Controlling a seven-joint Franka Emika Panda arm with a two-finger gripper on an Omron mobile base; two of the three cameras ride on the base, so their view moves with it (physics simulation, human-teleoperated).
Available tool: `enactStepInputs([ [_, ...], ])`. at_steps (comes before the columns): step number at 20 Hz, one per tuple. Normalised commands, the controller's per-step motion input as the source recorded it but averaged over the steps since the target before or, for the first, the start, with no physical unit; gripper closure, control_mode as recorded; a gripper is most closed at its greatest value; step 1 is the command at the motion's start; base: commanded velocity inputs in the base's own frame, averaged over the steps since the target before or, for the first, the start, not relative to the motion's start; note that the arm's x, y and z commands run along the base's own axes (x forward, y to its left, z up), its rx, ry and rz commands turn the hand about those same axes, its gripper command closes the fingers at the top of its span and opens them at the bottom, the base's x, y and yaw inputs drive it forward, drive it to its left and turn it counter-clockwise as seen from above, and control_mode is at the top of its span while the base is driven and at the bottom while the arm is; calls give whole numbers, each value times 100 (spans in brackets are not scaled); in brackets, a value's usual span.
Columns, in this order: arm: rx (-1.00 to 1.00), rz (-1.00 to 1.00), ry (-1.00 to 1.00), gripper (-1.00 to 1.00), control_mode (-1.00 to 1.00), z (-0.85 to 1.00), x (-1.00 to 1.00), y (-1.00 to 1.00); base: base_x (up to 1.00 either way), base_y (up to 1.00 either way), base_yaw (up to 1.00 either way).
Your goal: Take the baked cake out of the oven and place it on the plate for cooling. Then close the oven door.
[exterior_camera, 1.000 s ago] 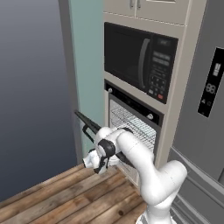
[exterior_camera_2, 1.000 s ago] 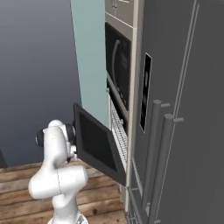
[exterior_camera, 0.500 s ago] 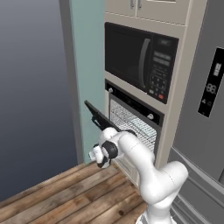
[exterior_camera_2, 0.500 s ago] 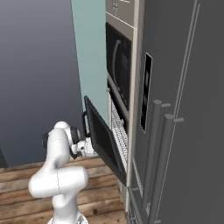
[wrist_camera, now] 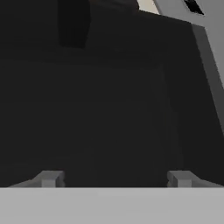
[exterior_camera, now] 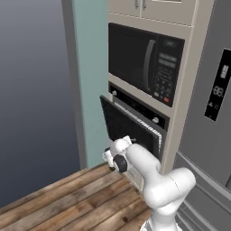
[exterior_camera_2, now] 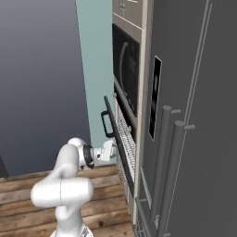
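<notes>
Kitchen wall oven (exterior_camera: pixel 135 106): its door (exterior_camera: pixel 128 126) is hanging slightly ajar, the hand (wrist_camera: pixel 114 178) spread wide, pressing against it.

Left base view: set behind and to the left of the arm, looking forward and down from a middling distance at the front of the oven (exterior_camera: pixel 140 118), with the oven door (exterior_camera: pixel 128 128) nearly upright, the microwave (exterior_camera: pixel 145 65) above and the wooden floor (exterior_camera: pixel 67 198) below. Right base view: set behind and to the right, facing the same oven door (exterior_camera_2: pixel 119 143) almost edge-on along the refrigerator (exterior_camera_2: pixel 190 115), sharing oven, microwave (exterior_camera_2: pixel 126 69), arm and floor (exterior_camera_2: pixel 28 190) with the left one. Hand view: pressed very close against the dark door panel (wrist_camera: pixel 100 96), looking along the gripper (wrist_camera: pixel 114 178).
</notes>
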Motion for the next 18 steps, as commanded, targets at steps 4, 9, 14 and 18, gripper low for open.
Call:
enactStepInputs([
  [4, -39, -42, 8, -100, -100, 34, 100, -44, 0, 0, 0],
  [9, -37, -43, 13, -100, -100, 19, 100, -34, 0, 0, 0],
  [14, -25, -34, 21, -100, -100, 1, 26, 2, 0, 0, 0],
  [18, -4, -23, 25, -100, -100, 0, -37, 36, 0, 0, 0],
])
